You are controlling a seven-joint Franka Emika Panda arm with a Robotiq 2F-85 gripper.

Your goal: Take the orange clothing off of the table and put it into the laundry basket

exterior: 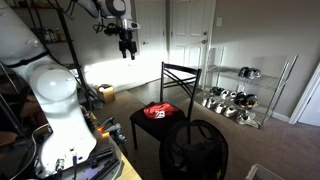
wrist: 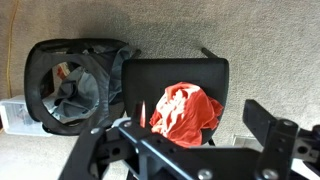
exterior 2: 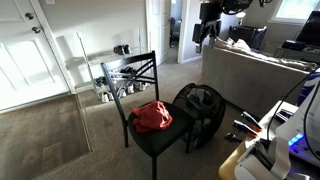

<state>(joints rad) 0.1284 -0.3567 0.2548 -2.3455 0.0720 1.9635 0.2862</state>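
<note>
Fingers [wrist: 268, 130] of the gripper [wrist: 185, 140] stand wide apart and hold nothing. In both exterior views the gripper [exterior: 125, 45] hangs high in the air, well above everything else.

Off to one side of it, far down, lies the orange clothing [wrist: 185, 110]. It is a crumpled lump, about as wide as it is long, so I see no long side to line up with. It sits on the seat of a black chair [wrist: 175, 72], not on a table, near the backrest.

Just beside the chair stands the laundry basket [wrist: 40, 80], dark and round, with some grey clothes inside already. In an exterior view it [exterior 2: 200, 105] sits close by the chair's side.

So I think the arm must move sideways over the clothing and go down to grab, then lift and move sideways to the basket.

Far back, by the wall, is a shoe rack [exterior: 240, 95].
</note>
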